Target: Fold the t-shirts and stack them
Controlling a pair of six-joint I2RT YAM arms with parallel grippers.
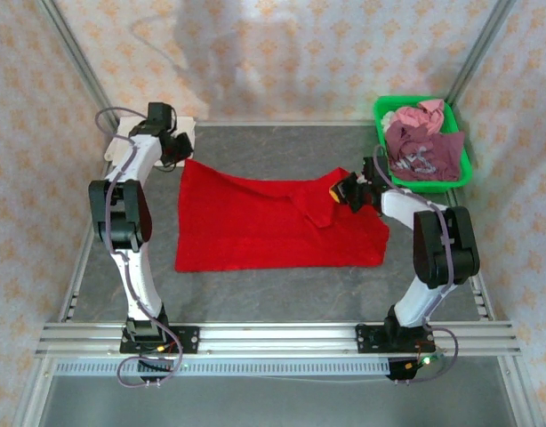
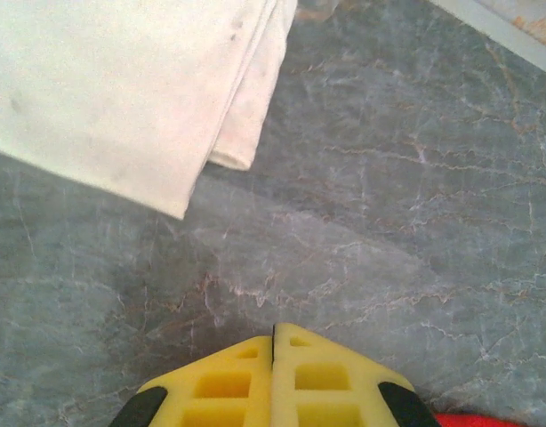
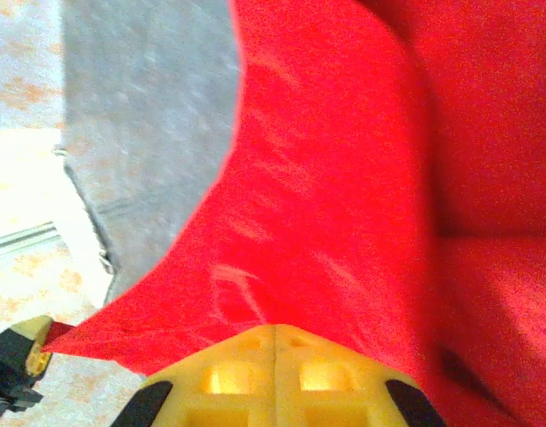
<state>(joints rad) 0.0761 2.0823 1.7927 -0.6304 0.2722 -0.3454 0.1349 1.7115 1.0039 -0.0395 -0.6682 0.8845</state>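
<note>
Your right gripper (image 3: 273, 331) pinches a raised fold of the red t-shirt (image 1: 255, 231), spread on the table (image 1: 282, 289). Your left gripper (image 2: 273, 331), fingers pressed together, holds up a corner of the red t-shirt near the folded cream t-shirt (image 2: 104, 89). The maroon and pink t-shirts (image 1: 422, 149) fill the green basket (image 1: 381, 114).

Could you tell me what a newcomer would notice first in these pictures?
The bright red t-shirt spread across the middle of the table, one fold pinched by the right claw. Next, the green basket at the far right corner, heaped with maroon and pink t-shirts, and a folded cream-white t-shirt at the far left.
</note>
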